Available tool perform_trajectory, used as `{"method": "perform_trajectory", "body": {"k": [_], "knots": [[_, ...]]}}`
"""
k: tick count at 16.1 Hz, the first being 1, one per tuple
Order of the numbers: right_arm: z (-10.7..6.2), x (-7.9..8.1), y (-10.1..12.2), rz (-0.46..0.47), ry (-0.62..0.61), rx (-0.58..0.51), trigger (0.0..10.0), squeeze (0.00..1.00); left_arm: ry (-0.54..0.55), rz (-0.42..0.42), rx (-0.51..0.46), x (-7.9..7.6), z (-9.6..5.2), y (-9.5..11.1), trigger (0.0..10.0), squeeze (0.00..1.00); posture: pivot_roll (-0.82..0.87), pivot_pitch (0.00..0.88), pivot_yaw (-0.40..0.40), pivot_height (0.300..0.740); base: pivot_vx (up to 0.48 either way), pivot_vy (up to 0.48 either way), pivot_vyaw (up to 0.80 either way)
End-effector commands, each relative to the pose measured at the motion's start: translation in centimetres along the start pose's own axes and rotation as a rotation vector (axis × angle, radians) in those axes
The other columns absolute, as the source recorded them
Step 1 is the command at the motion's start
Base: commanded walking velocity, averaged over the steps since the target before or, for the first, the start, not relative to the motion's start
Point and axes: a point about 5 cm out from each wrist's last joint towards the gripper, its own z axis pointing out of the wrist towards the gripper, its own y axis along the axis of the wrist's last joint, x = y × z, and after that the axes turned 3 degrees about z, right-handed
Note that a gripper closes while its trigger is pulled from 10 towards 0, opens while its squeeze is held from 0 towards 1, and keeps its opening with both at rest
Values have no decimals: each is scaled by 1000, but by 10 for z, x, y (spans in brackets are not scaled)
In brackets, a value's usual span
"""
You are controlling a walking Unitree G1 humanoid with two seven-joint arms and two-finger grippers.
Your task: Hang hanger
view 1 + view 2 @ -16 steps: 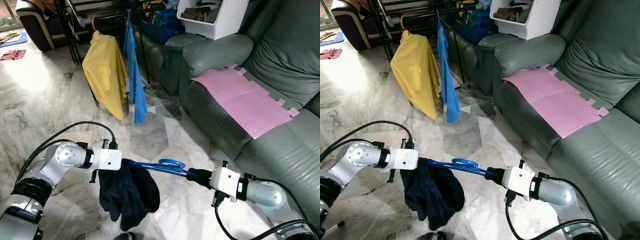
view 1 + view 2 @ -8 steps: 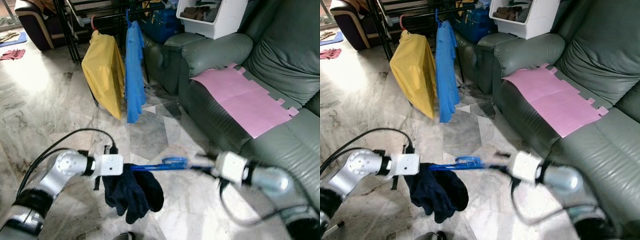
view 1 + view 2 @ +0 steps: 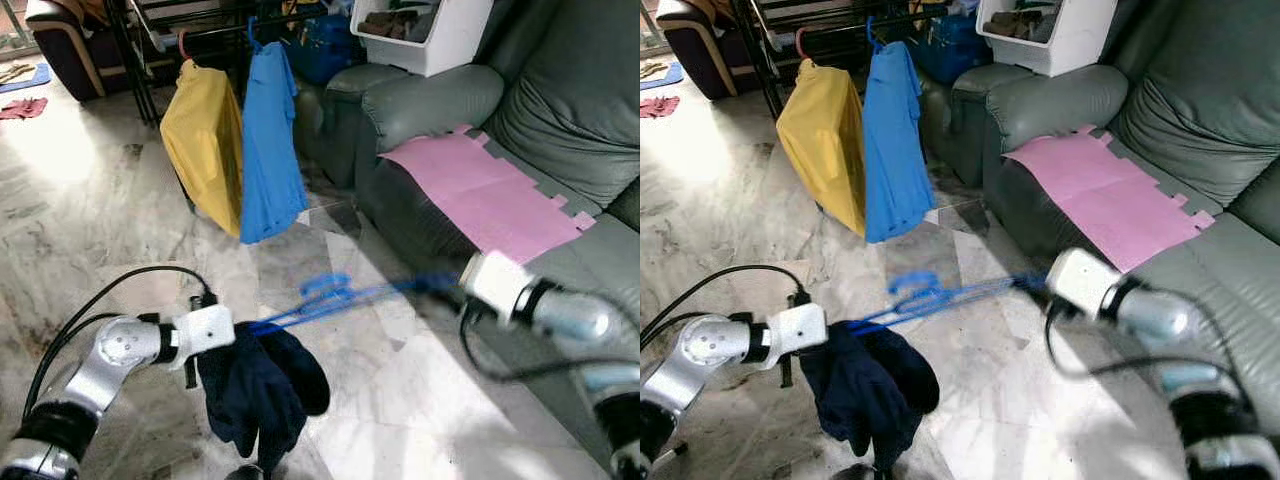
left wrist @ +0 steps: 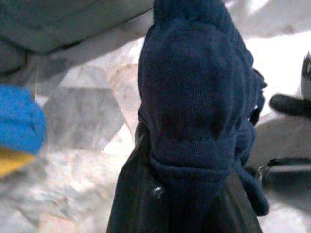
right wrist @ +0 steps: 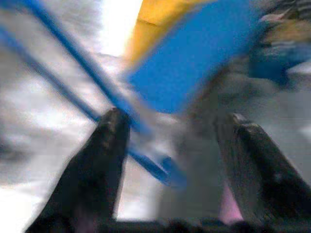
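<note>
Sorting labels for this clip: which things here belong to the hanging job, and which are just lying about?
Job: blue hanger, dark garment, left tool, right tool, clothes rack.

Lying about: pink sheet, sofa, white bin, red cloth.

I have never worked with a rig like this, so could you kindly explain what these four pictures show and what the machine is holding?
It is a walking humanoid with two silver arms, each ending in a two-fingered claw. Two pictures come from its head, looking down; two from its wrists. The left claw grips a dark blue garment draped on one end of a blue hanger. The right claw, blurred in motion, is at the hanger's other end; its fingers look spread. Ahead, a yellow shirt and a blue shirt hang on a rack beside a green sofa.
</note>
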Motion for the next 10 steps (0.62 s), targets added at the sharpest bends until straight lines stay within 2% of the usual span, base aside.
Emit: {"method": "perform_trajectory", "body": {"k": [1, 2, 4, 6, 8, 10], "knots": [[-8, -32, 12, -67, -189, -37, 10000, 1000, 20, -72, -43, -2, 0, 3, 0, 0, 7, 99, -14, 740, 0, 0, 0], [-9, -43, 17, -79, -281, -59, 10000, 1000, 19, -76, -50, -5, 0, 4, 0, 0, 7, 98, -15, 740, 0, 0, 0], [-10, -52, 24, -98, -371, -87, 10000, 1000, 19, -81, -43, -9, 1, 2, 0, 0, 7, 98, -15, 740, 0, 0, 0], [-6, -50, 25, -92, -433, -118, 10000, 1000, 50, -116, -37, -9, 2, 2, 0, 0, 8, 97, -20, 740, 0, 0, 0], [-4, -44, 24, -43, -491, -134, 10000, 1000, 130, -179, -42, -2, 2, 2, 0, 0, 8, 96, -21, 740, 0, 0, 0], [-7, -42, 18, 47, -709, -126, 10000, 1000, 328, -436, -102, 17, 4, 6, 0, 0, 5, 96, -22, 740, 0, 0, 0]]}}
